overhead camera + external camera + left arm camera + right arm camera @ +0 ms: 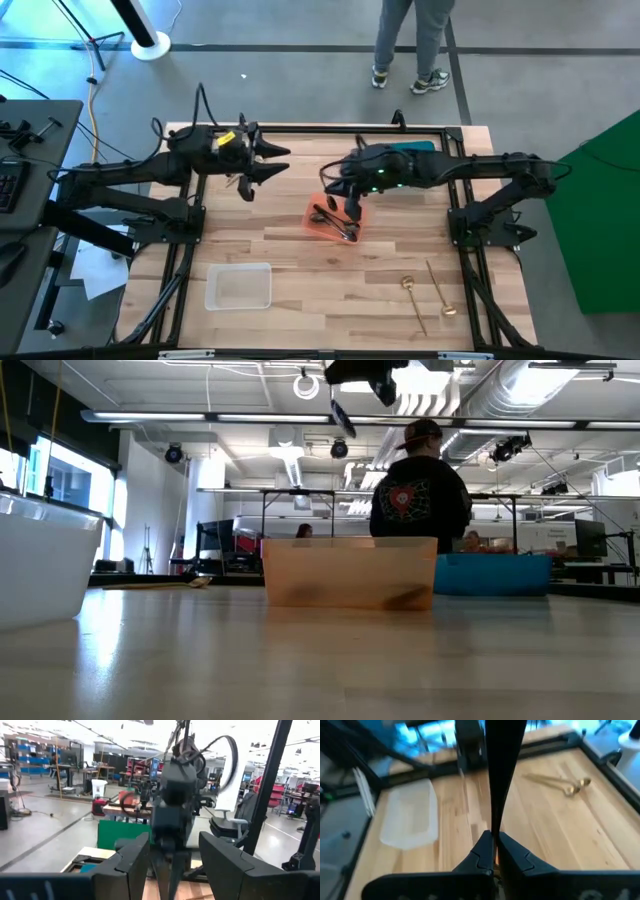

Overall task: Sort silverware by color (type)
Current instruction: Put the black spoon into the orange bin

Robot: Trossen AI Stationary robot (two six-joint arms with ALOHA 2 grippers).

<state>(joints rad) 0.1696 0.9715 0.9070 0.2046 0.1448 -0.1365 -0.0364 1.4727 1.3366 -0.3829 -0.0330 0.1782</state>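
My right gripper (pixel 493 851): squeezed tight on a thin black metal utensil (pixel 501 775), up in the air over the orange plastic bin (pixel 318 229).
My left gripper (pixel 262 162): fingers apart, holding nothing, waiting high over the far left part of the wooden table (pixel 330 290).
How it handles: I think this black piece is light, hard and stiff. It will not bend. It looks smooth, so it could slip or swing if I shake it.
Where to hold: I have it pinched at one end, and the long part sticks out past my fingers. Holding nearer the middle would likely keep it steadier.
How it looks: long, skinny, dark. I cannot tell if it is a spoon or a fork.
Other silverware: dark utensils (pixel 338 224) lie in the orange bin. Two gold utensils (pixel 428 288) lie on the table near the right front corner.
Other bins: a clear plastic bin (pixel 238 286) sits at the front left. A blue bin (pixel 492 574) sits at the far side.
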